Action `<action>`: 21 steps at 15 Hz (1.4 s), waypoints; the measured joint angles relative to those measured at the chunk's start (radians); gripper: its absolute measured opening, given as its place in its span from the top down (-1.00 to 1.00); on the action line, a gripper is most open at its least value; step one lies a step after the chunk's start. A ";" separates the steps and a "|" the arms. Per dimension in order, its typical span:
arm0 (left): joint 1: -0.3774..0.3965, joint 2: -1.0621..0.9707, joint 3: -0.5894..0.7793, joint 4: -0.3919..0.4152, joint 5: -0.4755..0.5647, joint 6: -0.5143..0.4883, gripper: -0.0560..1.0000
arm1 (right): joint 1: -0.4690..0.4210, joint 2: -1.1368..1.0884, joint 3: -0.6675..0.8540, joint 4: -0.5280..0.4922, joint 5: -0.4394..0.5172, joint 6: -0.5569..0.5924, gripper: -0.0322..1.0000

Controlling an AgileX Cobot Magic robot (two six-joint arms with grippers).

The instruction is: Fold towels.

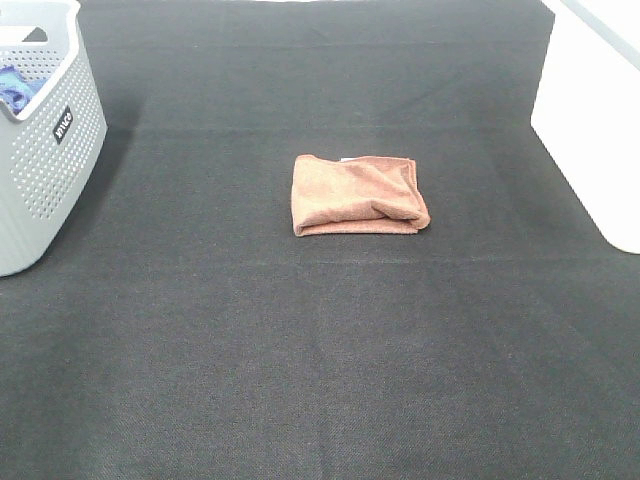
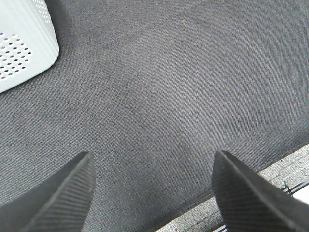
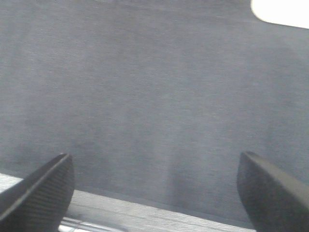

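Observation:
A reddish-brown towel (image 1: 358, 195) lies folded into a small rectangle near the middle of the dark table cover (image 1: 300, 340), with a bit of white tag at its far edge. Neither arm shows in the exterior high view. In the left wrist view my left gripper (image 2: 153, 166) is open over bare dark cloth near the table's edge, nothing between its black fingers (image 2: 67, 193). My right gripper (image 3: 154, 169) is likewise open and empty above bare cloth, its fingers (image 3: 270, 193) spread wide. The towel is not in either wrist view.
A grey perforated basket (image 1: 40, 140) stands at the far left with something blue inside; its corner (image 2: 24, 43) shows in the left wrist view. A white box (image 1: 595, 120) stands at the far right, also glimpsed as a white corner (image 3: 280, 12).

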 joint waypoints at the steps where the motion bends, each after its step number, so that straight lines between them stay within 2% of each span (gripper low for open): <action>1: 0.000 -0.001 0.015 0.010 0.025 0.002 -0.36 | 0.000 0.000 0.000 -0.007 0.000 0.000 -0.73; 4: 0.000 -0.003 0.022 0.018 0.038 -0.005 -0.36 | 0.000 0.000 0.000 -0.013 0.000 0.000 -0.73; 7: 0.000 -0.003 0.022 0.067 0.038 -0.073 -0.36 | 0.000 0.000 0.000 -0.014 0.000 0.000 -0.73; 16: 0.000 -0.008 0.022 0.076 0.038 -0.087 -0.36 | -0.010 -0.012 0.000 -0.013 0.000 0.000 -0.73; 18: 0.037 -0.059 0.023 0.076 0.039 -0.087 -0.36 | -0.067 -0.086 0.000 -0.011 -0.001 0.000 -0.73; 21: 0.157 -0.216 0.023 0.076 0.039 -0.088 -0.36 | -0.101 -0.243 0.000 -0.007 -0.001 0.000 -0.73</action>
